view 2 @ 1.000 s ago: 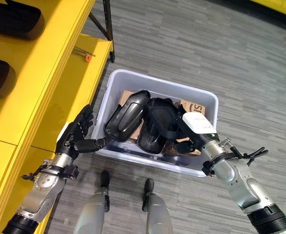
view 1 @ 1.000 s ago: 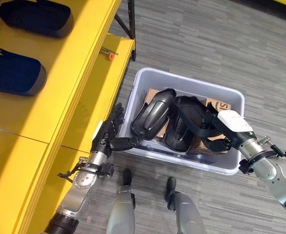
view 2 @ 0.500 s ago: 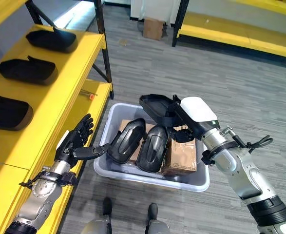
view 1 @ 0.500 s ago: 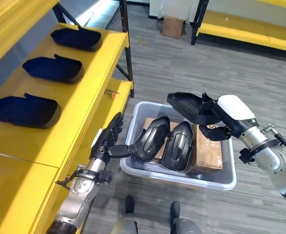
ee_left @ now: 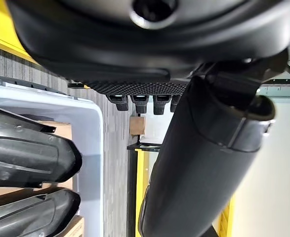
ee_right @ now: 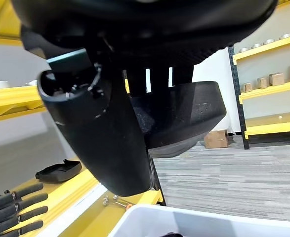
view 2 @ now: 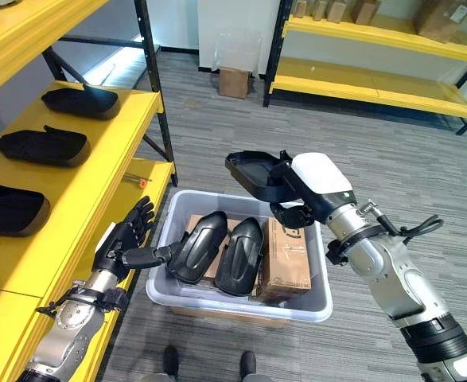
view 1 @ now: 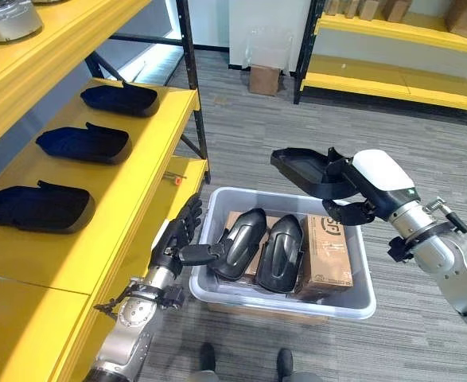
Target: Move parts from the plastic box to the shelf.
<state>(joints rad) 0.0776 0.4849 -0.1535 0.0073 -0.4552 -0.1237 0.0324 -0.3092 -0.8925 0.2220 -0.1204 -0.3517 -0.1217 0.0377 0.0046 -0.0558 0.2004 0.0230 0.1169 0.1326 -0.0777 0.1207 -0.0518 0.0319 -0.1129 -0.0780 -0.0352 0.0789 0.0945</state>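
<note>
Two black parts [view 1: 258,247] are still lying in the plastic box [view 1: 352,296], leaning against a cardboard carton [view 1: 326,253], while a third, the lifted part [view 1: 306,169], is hanging in the air above the box's far rim in the right hand [view 1: 359,191]. That hand's fingers are curling around the part's near end, as the right wrist view also suggests, so the long shell is sticking out well beyond the grip toward the shelf [view 1: 98,207]. The left hand [view 1: 181,239] is hovering between the box and the shelf edge with its fingers spread and relaxed, its thumb reaching over the box wall and staying clear above the nearest part. Three shelved parts [view 1: 84,143] are already sitting in a row on the yellow board. My worry is the grip: held by one end only, the shell could be pivoting in the fingers during the swing across, and a slip would be dropping it back onto the parts below or onto the floor [view 1: 249,127]. The black upright post [view 1: 193,87] is standing near the likely path, so a wide arc could be clipping it. Placing too close to the shelved ones could also be nudging them.
</note>
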